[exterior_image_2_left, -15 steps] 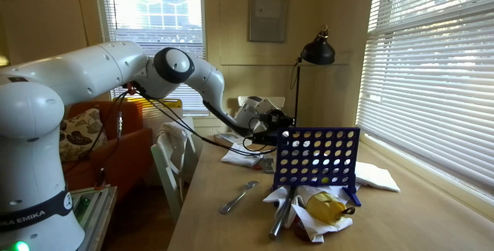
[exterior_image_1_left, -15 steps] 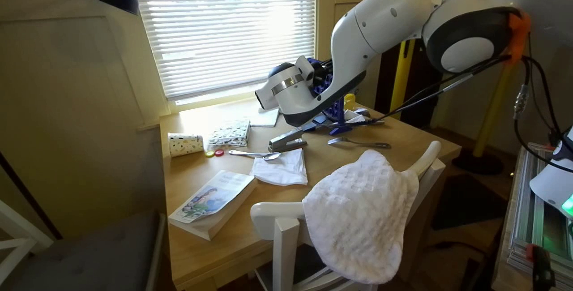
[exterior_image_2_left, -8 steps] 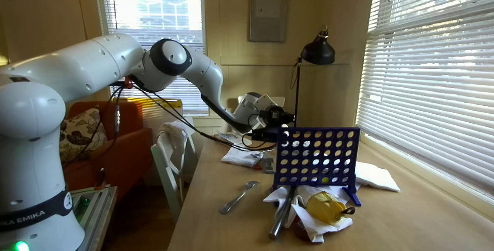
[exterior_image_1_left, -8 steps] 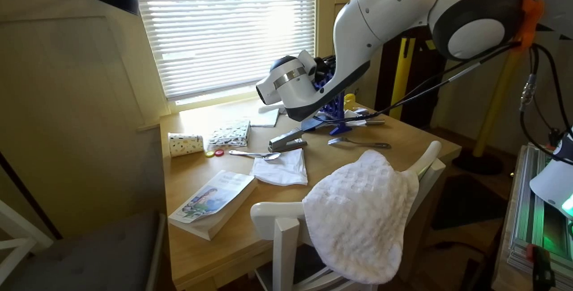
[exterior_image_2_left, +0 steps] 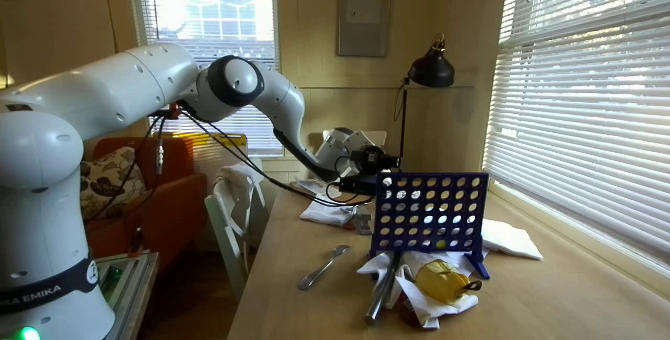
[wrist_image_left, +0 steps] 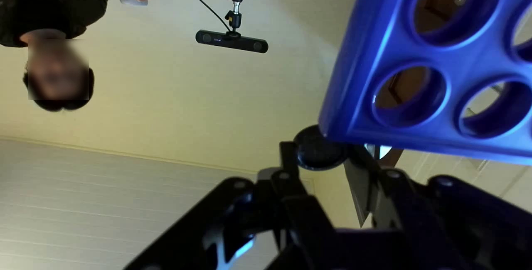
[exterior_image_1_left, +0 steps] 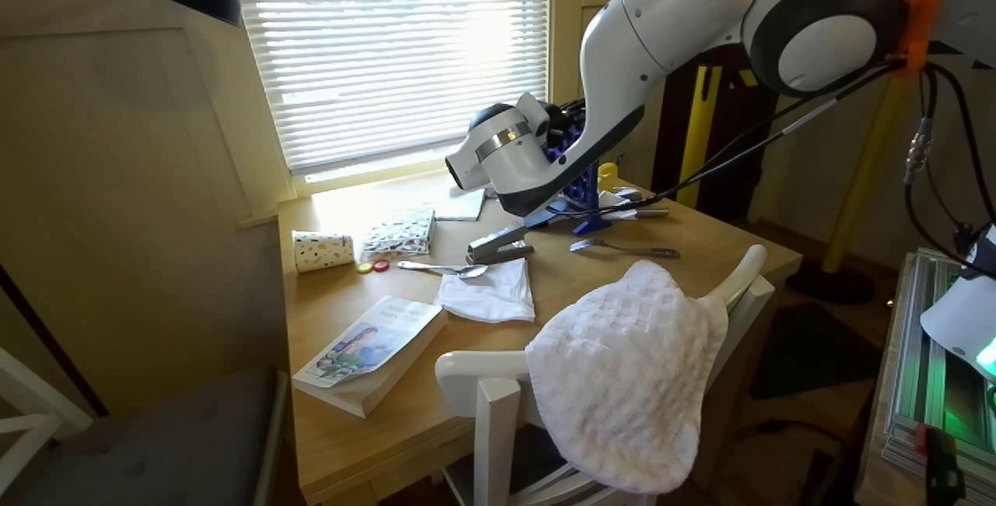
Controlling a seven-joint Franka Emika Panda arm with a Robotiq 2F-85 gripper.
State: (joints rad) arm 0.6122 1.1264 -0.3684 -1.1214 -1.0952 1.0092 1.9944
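Observation:
My gripper (wrist_image_left: 320, 155) has its fingertips closed on the edges of a dark round disc (wrist_image_left: 315, 150) in the wrist view, which stands upside down. A blue upright rack with rows of round holes (wrist_image_left: 453, 66) is right beside the disc, and its corner overlaps the disc in that view. I cannot tell whether they touch. The rack stands on the table in both exterior views (exterior_image_1_left: 580, 188) (exterior_image_2_left: 437, 213). The black gripper body (exterior_image_2_left: 358, 185) is at the rack's upper edge in an exterior view, with its fingertips hidden behind the rack. A yellow-green disc (exterior_image_2_left: 441, 244) shows in the rack's bottom row.
The table holds a fork (exterior_image_2_left: 325, 268), a stapler (exterior_image_1_left: 498, 246), a spoon (exterior_image_1_left: 436, 266), a white napkin (exterior_image_1_left: 490, 296), a book (exterior_image_1_left: 373, 350), a cup (exterior_image_1_left: 323, 251) and red (exterior_image_1_left: 381, 265) and yellow (exterior_image_1_left: 364, 267) discs. A yellow object (exterior_image_2_left: 442, 280) lies on crumpled napkins before the rack.
The arm and gripper rose a little, then dropped slightly, staying beside the rack's top. The elbow is higher than a second ago and the cables shifted. The things on the table have not moved.

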